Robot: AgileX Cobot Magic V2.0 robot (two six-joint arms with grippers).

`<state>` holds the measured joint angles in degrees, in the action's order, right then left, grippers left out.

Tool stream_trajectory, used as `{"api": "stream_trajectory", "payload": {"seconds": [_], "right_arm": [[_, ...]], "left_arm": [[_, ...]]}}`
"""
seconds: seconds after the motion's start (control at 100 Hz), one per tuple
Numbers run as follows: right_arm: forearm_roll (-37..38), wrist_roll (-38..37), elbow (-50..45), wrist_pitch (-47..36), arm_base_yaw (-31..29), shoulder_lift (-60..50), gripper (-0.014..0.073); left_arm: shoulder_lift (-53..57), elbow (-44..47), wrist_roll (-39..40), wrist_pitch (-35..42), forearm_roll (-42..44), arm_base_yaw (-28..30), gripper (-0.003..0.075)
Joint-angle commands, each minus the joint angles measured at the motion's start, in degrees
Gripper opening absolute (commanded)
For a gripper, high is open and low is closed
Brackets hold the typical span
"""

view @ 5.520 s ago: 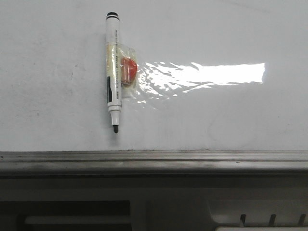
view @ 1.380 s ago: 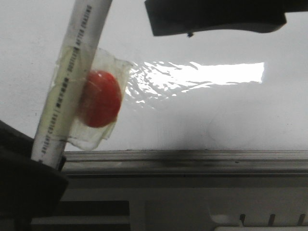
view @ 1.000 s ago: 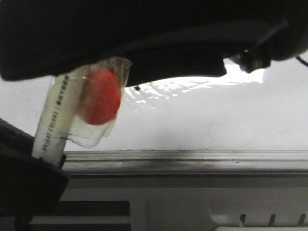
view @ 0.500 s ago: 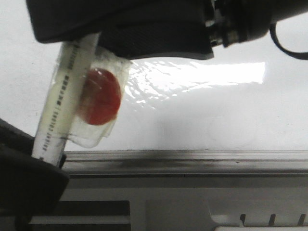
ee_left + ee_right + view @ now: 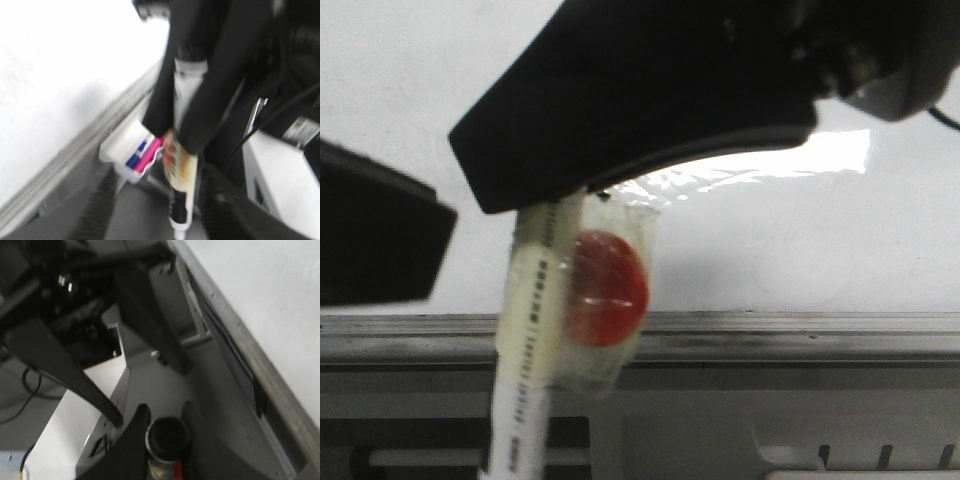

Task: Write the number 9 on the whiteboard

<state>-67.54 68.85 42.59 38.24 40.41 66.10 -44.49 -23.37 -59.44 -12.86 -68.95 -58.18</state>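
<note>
The white marker [image 5: 530,340] hangs tip down in front of the whiteboard [image 5: 820,230], with a red disc [image 5: 608,288] taped to its side. My right gripper [image 5: 560,205] is shut on the marker's upper end. In the right wrist view its fingers [image 5: 135,440] clamp the black cap end [image 5: 167,437]. My left gripper [image 5: 160,215] is open, with its blurred fingers [image 5: 100,210] standing wide on either side of the marker's lower part [image 5: 180,200] without touching it. No number 9 shows on the parts of the board in view.
A grey metal rail [image 5: 800,335] runs along the board's lower edge. Below it, a white tray [image 5: 120,150] holds a blue and a pink marker [image 5: 147,152]. A white box [image 5: 280,190] and cables sit beside the arms.
The marker has left my left gripper's hold and now hangs from the right gripper, further right and lower. The left gripper has opened and drawn away to the left.
</note>
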Motion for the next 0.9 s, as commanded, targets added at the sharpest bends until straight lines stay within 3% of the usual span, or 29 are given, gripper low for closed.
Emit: {"api": "stream_trajectory", "payload": {"seconds": [0.0, 0.11, 0.2, 0.26, 0.43, 0.61, 0.76, 0.89], "right_arm": [[15.6, -15.7, 7.4, 8.5, -0.1, -0.9, -0.0067], [35.3, -39.6, 17.5, 19.1, 0.0, -0.9, -0.0064], [49.2, -48.1, 23.5, 24.3, 1.4, -1.1, -0.0041], [55.9, -51.2, 26.1, 22.9, 3.6, -2.3, -0.0041], [61.3, -53.1, 23.1, 3.6, 10.2, -10.0, -0.0041], [66.3, -53.1, 6.9, -26.2, 13.0, -21.1, -0.0041], [67.5, -53.0, -8.2, -49.7, 9.0, -27.2, -0.0041], [66.4, -52.9, -13.8, -54.6, 1.5, -26.5, -0.0041]], "left_arm": [[4.4, -2.1, -0.2, 0.4, -2.4, -0.4, 0.0489], [9.7, -2.1, -0.2, 0.9, -2.4, -0.4, 0.0477], [12.8, -2.1, -0.1, 3.2, -2.7, -0.4, 0.0476], [13.9, -2.0, 0.3, 5.1, -2.9, -0.4, 0.0473], [14.4, -2.0, 0.4, 9.3, -5.2, -0.4, 0.0473], [14.4, -2.0, 0.4, 9.7, -5.3, -0.4, 0.0473], [14.4, -2.0, 0.4, 10.9, -5.3, -0.4, 0.0473], [14.4, -2.0, 0.4, 16.0, -6.5, -0.4, 0.0473]]}}
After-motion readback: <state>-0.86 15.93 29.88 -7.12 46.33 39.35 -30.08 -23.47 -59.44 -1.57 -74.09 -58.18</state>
